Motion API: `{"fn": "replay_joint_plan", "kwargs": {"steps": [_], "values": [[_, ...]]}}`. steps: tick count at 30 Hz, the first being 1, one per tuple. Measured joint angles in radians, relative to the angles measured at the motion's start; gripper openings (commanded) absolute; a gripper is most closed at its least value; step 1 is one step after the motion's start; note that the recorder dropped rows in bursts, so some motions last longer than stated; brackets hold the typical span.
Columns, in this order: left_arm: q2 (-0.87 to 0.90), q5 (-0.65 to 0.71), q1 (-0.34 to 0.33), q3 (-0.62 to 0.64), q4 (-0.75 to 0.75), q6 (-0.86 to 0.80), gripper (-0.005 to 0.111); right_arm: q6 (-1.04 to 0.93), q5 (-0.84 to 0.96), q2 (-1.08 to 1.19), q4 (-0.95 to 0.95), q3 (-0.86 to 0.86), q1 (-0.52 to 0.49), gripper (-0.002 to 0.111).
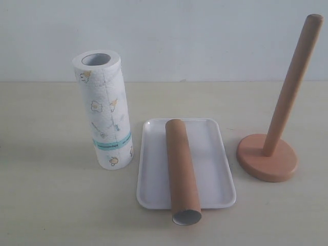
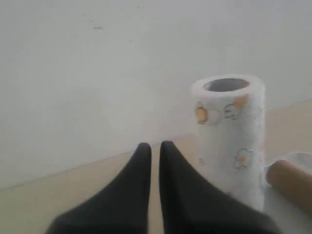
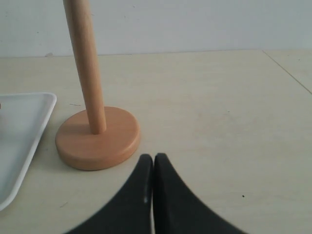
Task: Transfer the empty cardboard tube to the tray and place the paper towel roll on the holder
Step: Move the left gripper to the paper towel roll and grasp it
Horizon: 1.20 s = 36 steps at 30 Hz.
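Note:
The brown cardboard tube (image 1: 182, 171) lies lengthwise in the white tray (image 1: 218, 169), its near end sticking out over the front rim. Left of the tray, the paper towel roll (image 1: 105, 110) stands upright on the table. The wooden holder (image 1: 266, 160) stands to the right of the tray with its pole bare. Neither gripper shows in the exterior view. My left gripper (image 2: 155, 145) has a narrow gap between its fingertips and holds nothing; the paper towel roll (image 2: 229, 141) and one end of the tube (image 2: 290, 183) lie beyond it. My right gripper (image 3: 153, 157) is shut and empty, just short of the holder's base (image 3: 97, 139).
A pale wall runs along the back of the beige table. A corner of the tray (image 3: 19, 141) sits beside the holder in the right wrist view. A table seam runs at the far right (image 3: 287, 73).

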State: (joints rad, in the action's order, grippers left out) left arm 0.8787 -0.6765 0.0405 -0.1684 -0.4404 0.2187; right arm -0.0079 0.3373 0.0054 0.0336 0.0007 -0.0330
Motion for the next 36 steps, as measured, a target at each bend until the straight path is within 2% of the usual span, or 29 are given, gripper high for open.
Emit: {"fn": "replay_joint_plan", "kwargs": {"steps": [3, 6, 9, 10, 13, 19, 26, 36], "values": [[0.129, -0.17, 0.0, 0.0, -0.052, 0.037, 0.011, 0.0, 0.0, 0.0, 0.0, 0.0, 0.0, 0.0], [0.241, -0.28, 0.0, 0.0, -0.068, 0.047, 0.028, 0.0, 0.0, 0.0, 0.0, 0.0, 0.0, 0.0], [0.344, -0.323, 0.0, -0.001, -0.07, 0.049, 0.059, 0.008, 0.0, 0.0, 0.0, 0.0, 0.0, 0.0], [0.372, -0.333, 0.0, -0.001, -0.071, 0.049, 0.076, 0.008, 0.0, 0.0, 0.0, 0.0, 0.0, 0.0], [0.462, -0.398, 0.0, -0.001, -0.075, 0.094, 0.11, 0.008, 0.0, 0.0, 0.0, 0.0, 0.0, 0.0], [0.571, -0.511, 0.0, -0.028, -0.112, 0.224, 0.11, 0.008, 0.0, 0.0, 0.002, 0.0, 0.0, 0.0], [0.65, -0.527, 0.0, -0.144, -0.278, 0.097, 0.11, 0.008, 0.0, 0.0, 0.002, 0.0, 0.0, 0.0], [0.81, -0.505, 0.0, -0.31, -0.304, 0.103, 0.11, 0.008, 0.0, 0.0, 0.002, 0.0, 0.0, 0.0]]}}
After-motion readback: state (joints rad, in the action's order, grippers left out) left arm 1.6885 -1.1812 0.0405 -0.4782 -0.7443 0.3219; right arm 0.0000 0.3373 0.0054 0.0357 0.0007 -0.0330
